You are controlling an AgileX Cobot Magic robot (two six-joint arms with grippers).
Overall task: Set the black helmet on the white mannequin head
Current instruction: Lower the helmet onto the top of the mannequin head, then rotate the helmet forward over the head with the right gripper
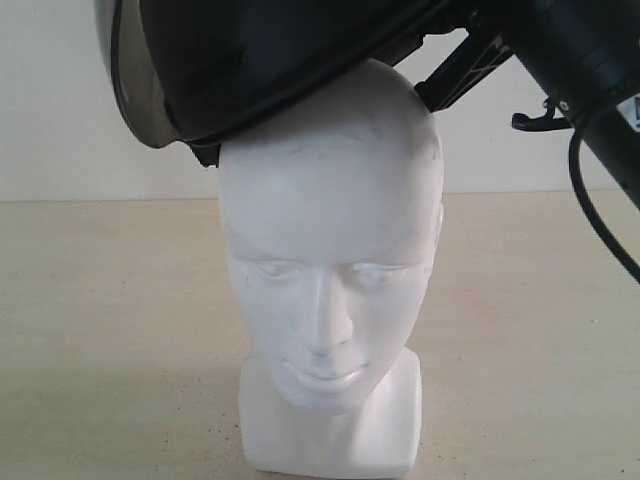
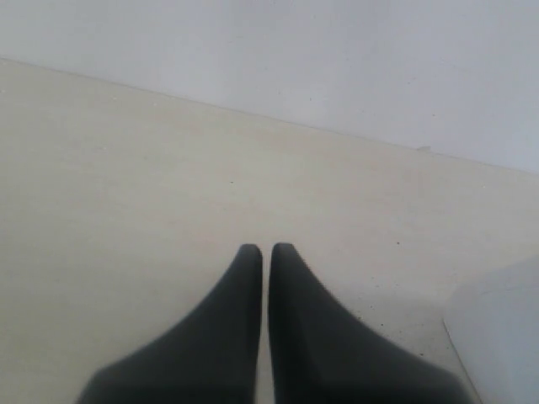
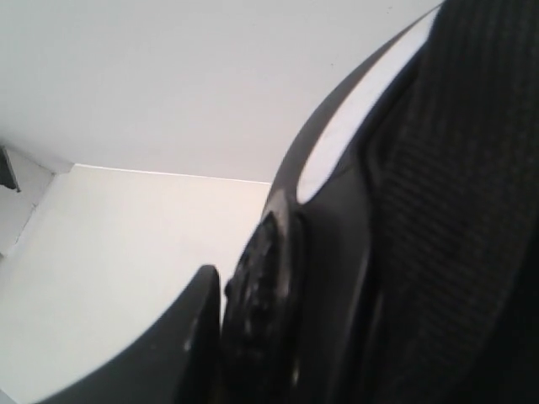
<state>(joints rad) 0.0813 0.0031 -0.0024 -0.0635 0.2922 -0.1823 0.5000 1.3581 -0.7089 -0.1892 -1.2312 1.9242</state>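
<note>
Placement looks half done: black helmet (image 1: 260,60) tilted atop white mannequin head (image 1: 330,220), not yet seated, right gripper (image 3: 221,295) clamped on its rim, left gripper (image 2: 265,252) closed and empty.

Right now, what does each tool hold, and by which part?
Right tool: round matte-black helmet, by its rim near visor pivot. Left tool: shut, empty.

The right arm (image 1: 590,70) enters at the upper right of the exterior view, thick and black, with a cable hanging in a loop below its wrist. Its gripper (image 1: 462,68) reaches toward the middle and is clamped on the rim of the helmet (image 1: 280,50). One finger (image 3: 181,353) lies flat against the shell's outer edge. The left gripper (image 2: 266,252) has its two fingers drawn together to a thin slit and is empty.
</note>
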